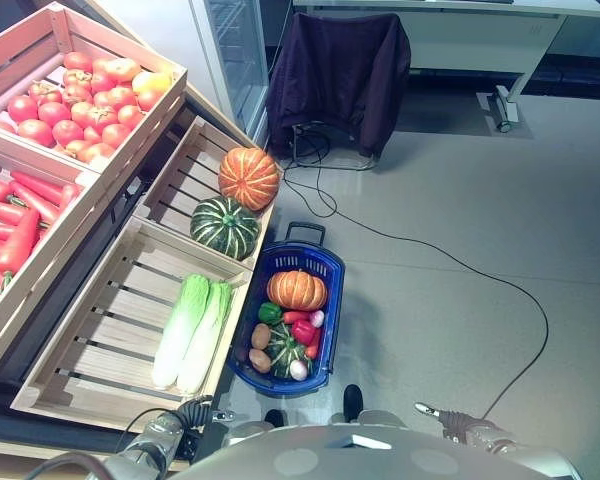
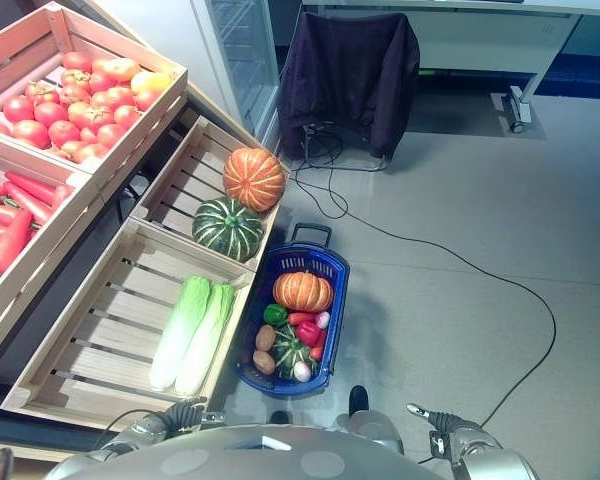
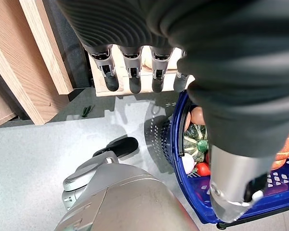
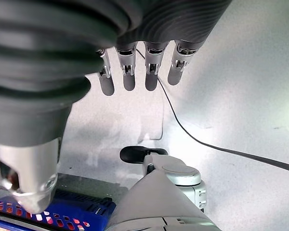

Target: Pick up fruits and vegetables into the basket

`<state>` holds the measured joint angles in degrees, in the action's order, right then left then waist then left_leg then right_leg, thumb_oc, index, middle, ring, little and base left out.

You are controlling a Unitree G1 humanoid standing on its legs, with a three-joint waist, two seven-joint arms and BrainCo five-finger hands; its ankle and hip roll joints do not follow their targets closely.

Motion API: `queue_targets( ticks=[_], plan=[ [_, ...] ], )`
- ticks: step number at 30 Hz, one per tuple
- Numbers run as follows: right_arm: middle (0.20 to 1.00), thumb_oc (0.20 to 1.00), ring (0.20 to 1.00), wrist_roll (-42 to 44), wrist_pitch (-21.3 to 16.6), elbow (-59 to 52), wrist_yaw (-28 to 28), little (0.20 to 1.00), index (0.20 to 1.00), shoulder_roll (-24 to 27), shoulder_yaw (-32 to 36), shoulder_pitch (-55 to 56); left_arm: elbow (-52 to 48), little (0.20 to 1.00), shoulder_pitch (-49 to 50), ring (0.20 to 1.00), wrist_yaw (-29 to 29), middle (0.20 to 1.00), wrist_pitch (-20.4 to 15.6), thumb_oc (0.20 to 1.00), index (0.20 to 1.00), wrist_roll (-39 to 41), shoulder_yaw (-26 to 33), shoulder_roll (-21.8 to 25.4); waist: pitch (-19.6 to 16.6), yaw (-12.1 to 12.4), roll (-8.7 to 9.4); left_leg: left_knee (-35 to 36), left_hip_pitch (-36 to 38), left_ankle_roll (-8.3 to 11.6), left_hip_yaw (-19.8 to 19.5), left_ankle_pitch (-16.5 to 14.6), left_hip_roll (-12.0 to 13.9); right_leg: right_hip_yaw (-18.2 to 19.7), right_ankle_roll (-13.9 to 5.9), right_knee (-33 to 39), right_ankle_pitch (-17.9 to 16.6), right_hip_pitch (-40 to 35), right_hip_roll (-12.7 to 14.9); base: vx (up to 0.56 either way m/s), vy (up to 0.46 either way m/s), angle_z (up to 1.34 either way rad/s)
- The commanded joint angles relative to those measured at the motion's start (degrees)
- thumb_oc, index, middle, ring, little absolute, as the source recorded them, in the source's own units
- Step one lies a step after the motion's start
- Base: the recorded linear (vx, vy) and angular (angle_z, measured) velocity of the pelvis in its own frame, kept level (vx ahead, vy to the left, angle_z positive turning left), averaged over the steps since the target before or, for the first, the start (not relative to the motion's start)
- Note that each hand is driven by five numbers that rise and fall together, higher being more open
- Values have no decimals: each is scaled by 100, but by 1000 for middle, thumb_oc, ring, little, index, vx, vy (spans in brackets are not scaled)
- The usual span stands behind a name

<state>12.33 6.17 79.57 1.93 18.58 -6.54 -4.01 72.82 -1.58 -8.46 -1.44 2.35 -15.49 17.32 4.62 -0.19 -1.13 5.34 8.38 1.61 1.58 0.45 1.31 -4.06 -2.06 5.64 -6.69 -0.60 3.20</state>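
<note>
The blue basket stands on the floor beside the wooden crates. It holds an orange pumpkin, a small green pumpkin, peppers, potatoes and an onion. In the crates lie two napa cabbages, a green pumpkin and an orange pumpkin. My left hand hangs low by the crate's front corner, near the basket, with straight fingers and nothing in it. My right hand hangs over bare floor on the basket's other side, fingers straight and empty.
Higher crates at the left hold tomatoes and long red peppers. A chair draped in dark cloth stands behind the basket, next to a glass-door cabinet. A white table is at the back. Grey floor spreads to the right.
</note>
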Motion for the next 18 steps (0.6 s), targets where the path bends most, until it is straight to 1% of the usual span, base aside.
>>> queue_targets(
  ticks=[1, 4, 6, 18],
  plan=[
    [1000, 1000, 1000, 91, -39, 207, 48, 1000, 1000, -47, -152, -268, 318, 1000, -217, 1000, -86, 1000, -19, 1000, 1000, 71, 110, -26, 91, -52, 79, -34, -208, 84, -141, -457, -31, -141, -466, -71, 794, -548, 125, 0, 0, 0],
    [1000, 1000, 1000, 101, -42, 214, 40, 1000, 1000, -48, -149, -278, 332, 1000, -223, 1000, -39, 1000, -77, 1000, 1000, 88, 111, -32, 95, -51, 75, -34, -206, 80, -144, -457, -31, -145, -464, -74, 794, -548, 125, 0, 0, 0],
    [1000, 1000, 1000, 101, -39, 210, 39, 1000, 1000, -48, -145, -276, 319, 1000, -225, 1000, -87, 1000, -76, 1000, 1000, 179, 132, -34, 95, -52, 78, -34, -195, 80, -134, -461, -31, -143, -468, -68, 794, -560, 126, 0, 0, 0],
    [1000, 1000, 1000, 76, -33, 222, 48, 1000, 1000, -50, -122, -266, 345, 1000, -218, 1000, -96, 1000, -94, 1000, 1000, 137, 146, -38, 74, -53, 77, -34, -177, 77, -131, -466, -34, -146, -466, -70, 795, -573, 125, 0, 0, 0]
  ],
)
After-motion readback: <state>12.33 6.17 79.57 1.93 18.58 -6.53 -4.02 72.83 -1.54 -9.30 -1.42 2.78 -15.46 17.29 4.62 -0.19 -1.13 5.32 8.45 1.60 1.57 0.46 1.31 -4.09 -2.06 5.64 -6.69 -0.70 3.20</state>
